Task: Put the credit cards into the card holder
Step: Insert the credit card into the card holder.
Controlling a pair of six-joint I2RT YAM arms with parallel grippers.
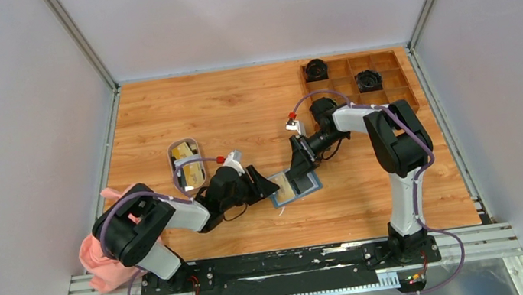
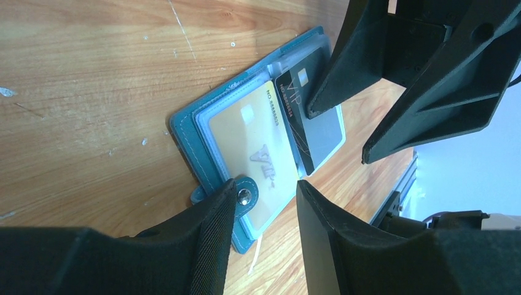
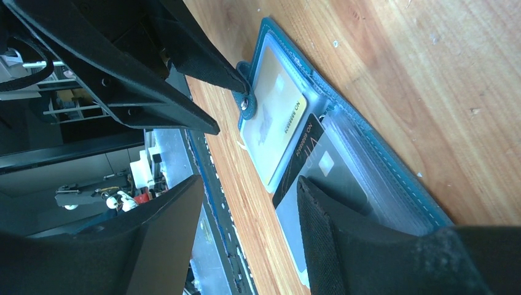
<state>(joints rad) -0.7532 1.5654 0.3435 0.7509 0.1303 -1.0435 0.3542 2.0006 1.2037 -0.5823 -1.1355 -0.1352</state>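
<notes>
On the wooden table (image 1: pixel 237 104), both arms reach toward the middle, the left arm (image 1: pixel 175 215) from the near left and the right arm (image 1: pixel 396 136) from the near right. At the far right corner lies a brown compartment tray (image 1: pixel 344 68) with two black round items in its cells. A pink cloth (image 1: pixel 100 259) hangs at the near left edge beside the left arm's base. Left of centre stands a small oval silver dish (image 1: pixel 172 158) with yellowish cards (image 1: pixel 188 169) in it.

Between the two grippers the teal card holder (image 2: pixel 184 132) lies open and flat on the wood. A yellow card (image 2: pixel 246 144) sits inside one clear pocket. A black card (image 2: pixel 301 123) lies beside it, partly under the next clear pocket.

The left gripper (image 2: pixel 265 187) has its jaws apart with nothing between them; one finger rests against the holder's snap tab (image 2: pixel 246 193). The right gripper (image 3: pixel 249 181) is also spread and grips nothing. One of its fingers (image 3: pixel 344 239) presses down on the black card, while the other hangs off the holder's near side.
</notes>
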